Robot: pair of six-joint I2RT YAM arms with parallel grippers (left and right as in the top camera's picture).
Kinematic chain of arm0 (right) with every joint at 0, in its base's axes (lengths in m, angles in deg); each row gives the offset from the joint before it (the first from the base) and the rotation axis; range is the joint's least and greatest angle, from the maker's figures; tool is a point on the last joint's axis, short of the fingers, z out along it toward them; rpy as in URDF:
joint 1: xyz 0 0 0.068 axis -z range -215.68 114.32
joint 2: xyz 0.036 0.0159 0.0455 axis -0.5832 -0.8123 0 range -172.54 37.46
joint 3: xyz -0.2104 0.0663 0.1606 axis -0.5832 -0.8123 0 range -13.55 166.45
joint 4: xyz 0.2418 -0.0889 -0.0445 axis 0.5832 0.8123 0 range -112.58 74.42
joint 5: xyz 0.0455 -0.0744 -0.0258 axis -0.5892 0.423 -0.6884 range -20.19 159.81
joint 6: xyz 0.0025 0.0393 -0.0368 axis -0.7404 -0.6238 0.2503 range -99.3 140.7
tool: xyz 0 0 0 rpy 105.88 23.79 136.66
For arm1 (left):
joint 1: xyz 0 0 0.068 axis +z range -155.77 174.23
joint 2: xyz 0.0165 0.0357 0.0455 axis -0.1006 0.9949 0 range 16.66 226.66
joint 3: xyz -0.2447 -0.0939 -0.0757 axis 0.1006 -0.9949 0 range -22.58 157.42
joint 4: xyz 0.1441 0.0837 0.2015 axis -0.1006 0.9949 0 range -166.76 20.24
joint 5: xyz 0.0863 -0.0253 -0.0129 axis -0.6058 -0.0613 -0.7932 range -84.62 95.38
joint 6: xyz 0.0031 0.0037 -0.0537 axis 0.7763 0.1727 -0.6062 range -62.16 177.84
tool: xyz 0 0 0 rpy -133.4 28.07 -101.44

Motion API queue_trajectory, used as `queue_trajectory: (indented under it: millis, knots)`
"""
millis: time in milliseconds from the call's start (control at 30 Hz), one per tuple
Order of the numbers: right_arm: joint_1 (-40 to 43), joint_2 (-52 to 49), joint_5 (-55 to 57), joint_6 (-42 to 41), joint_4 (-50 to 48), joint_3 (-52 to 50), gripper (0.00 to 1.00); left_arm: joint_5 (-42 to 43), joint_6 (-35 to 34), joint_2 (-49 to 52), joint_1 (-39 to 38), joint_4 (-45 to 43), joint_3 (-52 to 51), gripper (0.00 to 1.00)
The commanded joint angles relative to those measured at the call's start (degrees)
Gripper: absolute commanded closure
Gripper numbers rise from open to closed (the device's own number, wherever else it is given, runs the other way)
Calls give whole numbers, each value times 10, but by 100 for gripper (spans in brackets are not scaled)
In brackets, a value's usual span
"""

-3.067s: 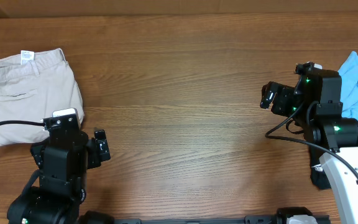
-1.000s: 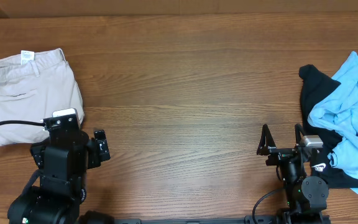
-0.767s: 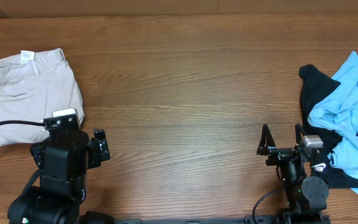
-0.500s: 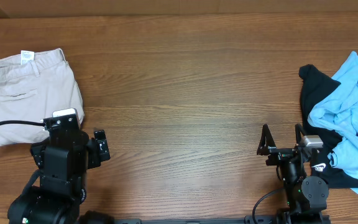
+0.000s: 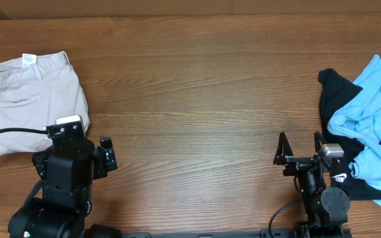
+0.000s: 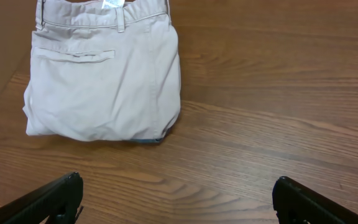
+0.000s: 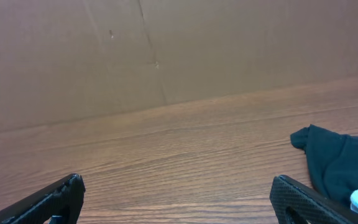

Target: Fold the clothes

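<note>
- Your left hand [image 6: 178,190] sits low in the lower left of the top view. Its two fingers are spread wide and it holds nothing.
- Your right hand [image 5: 299,151] sits low in the lower right of the top view. It is wide open too, and it holds nothing.
- The tan pants [image 5: 35,99] lie in the upper left of the desk [image 5: 197,99]. They look folded already, a neat flat square just past your left hand.
- The blue shirt [image 5: 376,119] and the black cloth [image 5: 336,106] lie in a messy heap at the right edge. The blue one lies partly on top of the black one, and the heap is just beside your right hand.
- I think you are between clothes now: one is done, and the heap is not yet folded.
- Next, I think your right hand should reach to the heap and pinch one piece near its edge.
- Pull it to the bare middle of the desk and spread it flat, so both hands can fold it.
</note>
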Motion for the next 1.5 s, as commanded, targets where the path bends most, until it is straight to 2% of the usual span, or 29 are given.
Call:
queue_trajectory:
  millis: [0,200,333,500,767,900,1067,1100,1233,1467]
  knots:
    - [-2,3,5,3,-3,-6,0,-10,-14,-2,3,-2,-2,0]
    - [-2,3,5,3,-3,-6,0,-9,-14,-20,16,7,-3,0]
    - [-2,3,5,3,-3,-6,0,47,-12,-63,47,-9,-42,0]
    - [-2,3,5,3,-3,-6,0,137,45,-184,86,-162,-210,0]
    - [-2,3,5,3,-3,-6,0,250,82,-334,122,-455,-447,0]
    - [-2,3,5,3,-3,-6,0,265,81,-388,123,-591,-536,0]
    - [-2,3,5,3,-3,-6,0,264,92,-426,124,-685,-610,0]
    - [-2,3,5,3,-3,-6,0,264,92,-427,124,-690,-620,0]
    - [-2,3,5,3,-3,-6,0,265,90,-427,124,-600,-619,0]
    - [-2,3,5,3,-3,-6,0,264,89,-427,124,-603,-620,0]
